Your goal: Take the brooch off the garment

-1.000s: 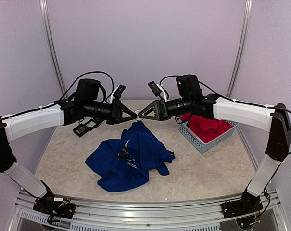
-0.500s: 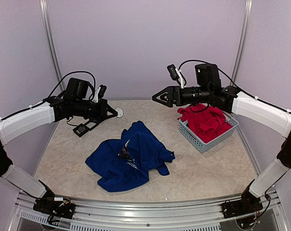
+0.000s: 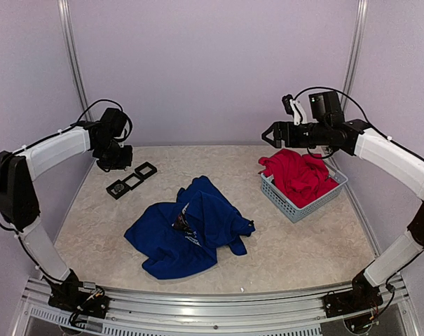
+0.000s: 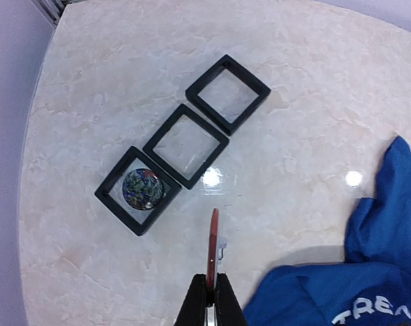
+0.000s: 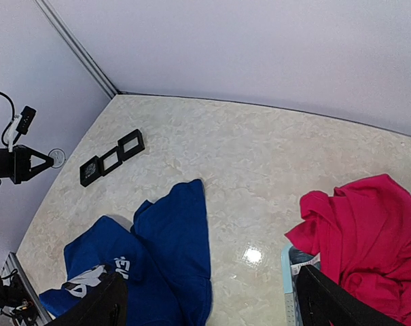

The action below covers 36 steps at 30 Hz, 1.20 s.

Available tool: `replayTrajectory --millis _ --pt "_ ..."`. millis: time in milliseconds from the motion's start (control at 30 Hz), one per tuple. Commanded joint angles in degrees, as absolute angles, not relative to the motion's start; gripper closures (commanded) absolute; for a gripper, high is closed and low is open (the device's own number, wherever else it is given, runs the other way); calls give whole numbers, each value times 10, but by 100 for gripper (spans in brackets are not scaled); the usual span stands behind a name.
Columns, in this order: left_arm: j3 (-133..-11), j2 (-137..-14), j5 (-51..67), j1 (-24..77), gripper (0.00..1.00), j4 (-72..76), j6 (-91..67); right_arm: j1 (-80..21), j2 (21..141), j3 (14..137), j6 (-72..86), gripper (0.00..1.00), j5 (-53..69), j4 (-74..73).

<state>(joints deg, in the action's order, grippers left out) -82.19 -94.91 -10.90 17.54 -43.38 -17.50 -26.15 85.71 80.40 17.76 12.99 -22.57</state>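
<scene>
The small round brooch (image 4: 212,244) is pinched edge-on by the left gripper (image 4: 210,288), off the crumpled royal-blue T-shirt (image 3: 187,231). The right gripper (image 3: 270,135) is spread wide, empty. Next, the brooch likely must be lowered gently into an empty black square box (image 4: 185,145).

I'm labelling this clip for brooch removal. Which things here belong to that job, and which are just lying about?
Job:
blue T-shirt; brooch, pinched edge-on in the shut left claw.

Lying about:
red garment in its grey basket; three black frames, one holding a round multicoloured piece; open right claw, holding nothing.
</scene>
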Motion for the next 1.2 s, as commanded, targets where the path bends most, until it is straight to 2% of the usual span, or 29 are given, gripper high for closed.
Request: replayTrajectory --millis 0,167,300,467,1167 --pt "-890 -1027 -214 166 100 -491 -103 -250 852 793 172 12 82 -248" --pt "-979 -1123 -255 164 100 -507 -76 -229 841 781 186 9 47 -245" --pt "-1044 -1173 -236 162 100 -476 -45 -219 838 777 188 8 47 -240" --pt "-1145 -1265 -285 160 100 -535 -40 -214 839 780 197 9 54 -241" --pt "-1111 -1329 -285 155 100 -557 -36 -210 837 763 215 9 69 -228"
